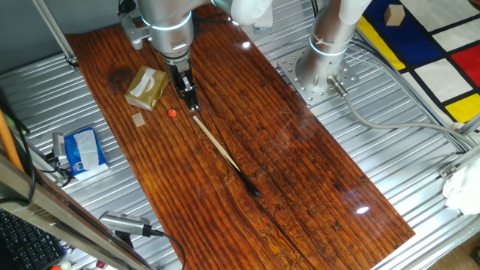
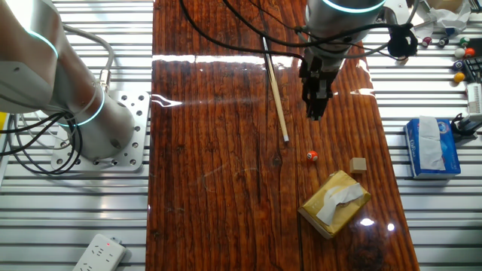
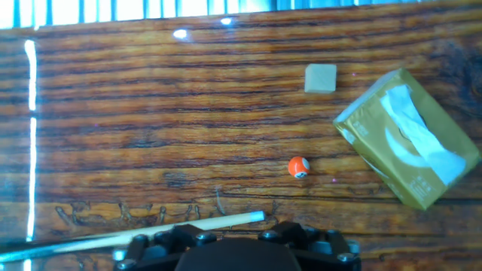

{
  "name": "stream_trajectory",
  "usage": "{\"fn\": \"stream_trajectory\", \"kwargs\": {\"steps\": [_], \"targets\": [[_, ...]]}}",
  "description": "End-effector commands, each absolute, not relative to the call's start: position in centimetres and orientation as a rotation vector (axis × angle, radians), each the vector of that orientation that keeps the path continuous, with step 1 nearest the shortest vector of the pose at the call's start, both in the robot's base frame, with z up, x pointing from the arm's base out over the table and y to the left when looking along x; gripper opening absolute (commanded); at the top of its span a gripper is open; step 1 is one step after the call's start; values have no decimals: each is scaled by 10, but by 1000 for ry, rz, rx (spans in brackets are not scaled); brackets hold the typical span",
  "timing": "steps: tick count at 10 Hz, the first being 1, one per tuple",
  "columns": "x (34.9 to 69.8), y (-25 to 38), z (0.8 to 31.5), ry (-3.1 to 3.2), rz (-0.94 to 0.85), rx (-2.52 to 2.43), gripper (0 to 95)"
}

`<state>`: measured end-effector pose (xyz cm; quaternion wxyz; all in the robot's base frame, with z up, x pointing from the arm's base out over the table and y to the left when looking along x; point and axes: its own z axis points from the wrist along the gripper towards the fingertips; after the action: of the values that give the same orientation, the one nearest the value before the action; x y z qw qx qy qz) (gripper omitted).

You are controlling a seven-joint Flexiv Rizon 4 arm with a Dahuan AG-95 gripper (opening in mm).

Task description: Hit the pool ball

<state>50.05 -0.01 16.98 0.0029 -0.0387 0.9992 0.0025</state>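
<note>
On the dark striped wooden tabletop (image 1: pixel 300 180) I see the pool ball (image 1: pixel 172 114), small, glossy, red-orange, lying free on the boards between the cue stick (image 1: pixel 225 155) and a flat tan square block (image 1: pixel 138 119). In the hand view the ball shows a white spot and sits apart from everything: the block is up and to its right, the tan tissue box (image 3: pixel 410 139) further right, the pale tip of the cue lower left, near but not touching. The cue lies flat on the wood, light shaft toward the ball, dark butt end toward the open table. The gripper (image 1: pixel 191 103) hangs nose-down close above the table, just beside the cue's tip end and near the ball, and I see no contact with either. Fingers are wide open, and the hand view shows only the dark housing at the frame's bottom edge. Nothing visible between them. The tissue box sits just beyond the block, white tissue poking from its slot. A blue-and-white tissue pack (image 1: pixel 84 150) rests off the wood on the ribbed metal surface.
</note>
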Motion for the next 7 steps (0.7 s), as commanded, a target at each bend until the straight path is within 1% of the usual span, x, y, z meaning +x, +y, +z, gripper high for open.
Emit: {"fn": "stream_trajectory", "kwargs": {"steps": [1, 7], "targets": [[500, 0, 170, 3102, 20, -382, 0], [500, 0, 170, 3093, 17, -450, 0]]}}
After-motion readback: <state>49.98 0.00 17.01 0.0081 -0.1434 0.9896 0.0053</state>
